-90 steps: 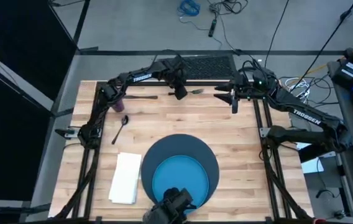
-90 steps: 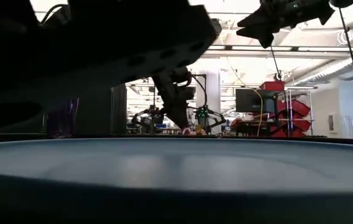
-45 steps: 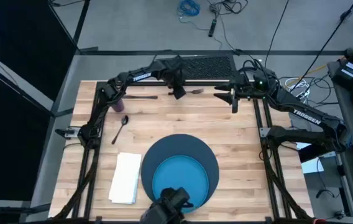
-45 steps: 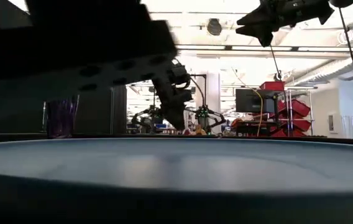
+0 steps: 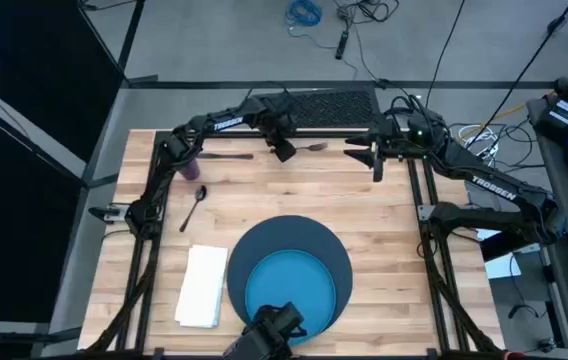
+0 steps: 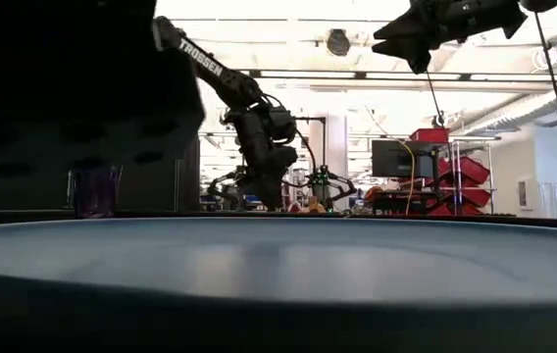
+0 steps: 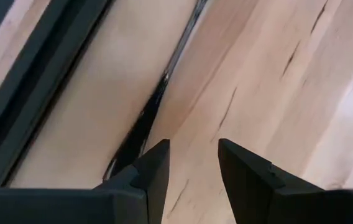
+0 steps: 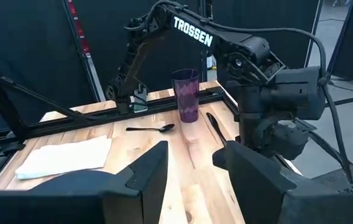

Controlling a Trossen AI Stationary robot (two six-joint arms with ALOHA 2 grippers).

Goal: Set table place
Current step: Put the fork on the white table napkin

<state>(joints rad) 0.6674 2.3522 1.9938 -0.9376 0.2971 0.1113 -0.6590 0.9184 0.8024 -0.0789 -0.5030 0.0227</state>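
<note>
- High view: the left gripper (image 5: pixel 282 150) has slid a touch away from the fork (image 5: pixel 313 147) since a second ago and now sits beside its handle end at the table's (image 5: pixel 384 215) far edge. The fork has not budged. Knife (image 5: pixel 226 155), cup (image 5: pixel 191 166), spoon (image 5: pixel 195 205), napkin (image 5: pixel 202 285), and plate (image 5: pixel 289 283) on its mat (image 5: pixel 334 252) lie where they were.
- Low view: the dark mass that filled the upper left has pulled back, so the left arm is plain to see, its gripper down low at the tabletop. The purple cup stands well off to one side.
- Left wrist view: fingers (image 7: pixel 155 171) spread, nothing between them but bare wood; a dark slim handle, likely the fork's, lies just outside one tip and runs ahead.
- Right wrist view: the right gripper (image 8: pixel 191 165) is parked, fingers apart and empty, looking across at cup, spoon, knife and napkin.
- My read: the fork pickup is being lined up, and the grasp is not yet made.
</note>
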